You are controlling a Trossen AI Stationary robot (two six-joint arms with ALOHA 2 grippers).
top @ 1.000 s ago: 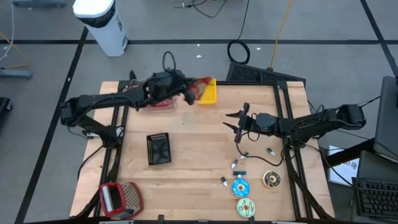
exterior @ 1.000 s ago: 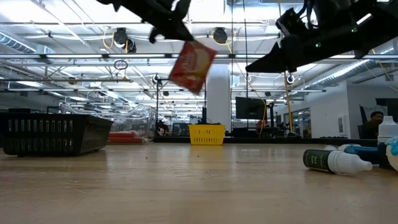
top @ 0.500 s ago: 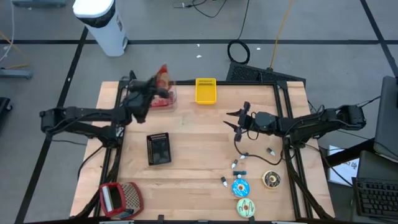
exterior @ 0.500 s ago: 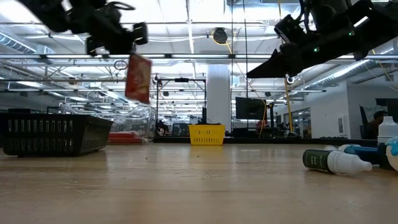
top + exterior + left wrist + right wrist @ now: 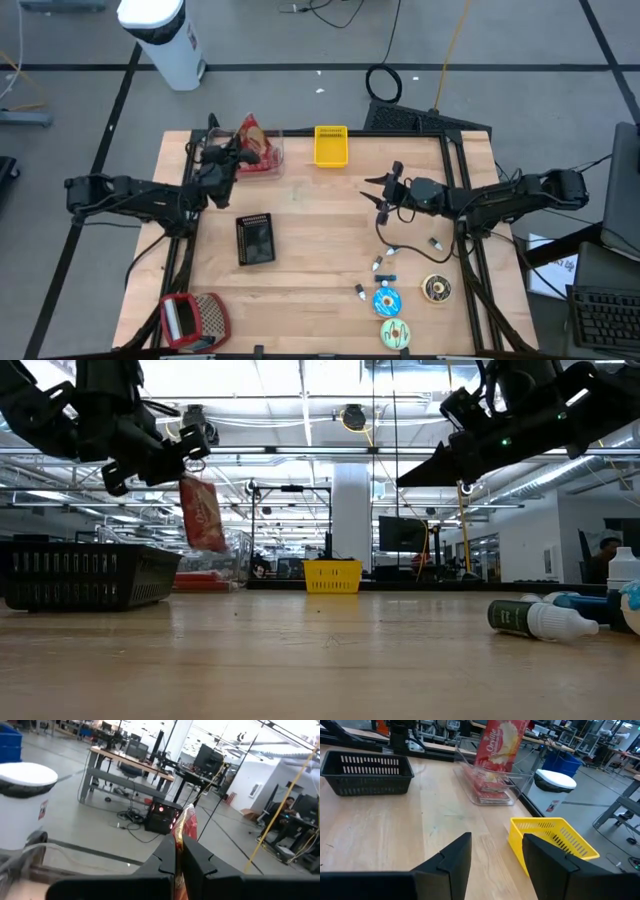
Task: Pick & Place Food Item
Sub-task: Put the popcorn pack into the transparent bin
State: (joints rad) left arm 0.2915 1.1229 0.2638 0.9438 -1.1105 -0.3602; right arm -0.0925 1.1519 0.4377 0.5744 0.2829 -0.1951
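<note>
Above the far left part of the tabletop (image 5: pixel 310 250), we hold our left end effector (image 5: pixel 232 157) clenched on the top edge of a red snack bag (image 5: pixel 203 513), which hangs below it in the air. Directly beneath the bag sits a clear tray (image 5: pixel 487 785) with more red packets lying in it; a black basket (image 5: pixel 255 239) stands nearer the middle, and a yellow basket (image 5: pixel 331 146) lies off to the side. We judge the bag light, thin and crinkly, likely to swing and to slip, so the pinched top seam looks the safest place to hold it. Our right end effector (image 5: pixel 381 196) waits with fingers apart, well away over the middle of the tabletop.
</note>
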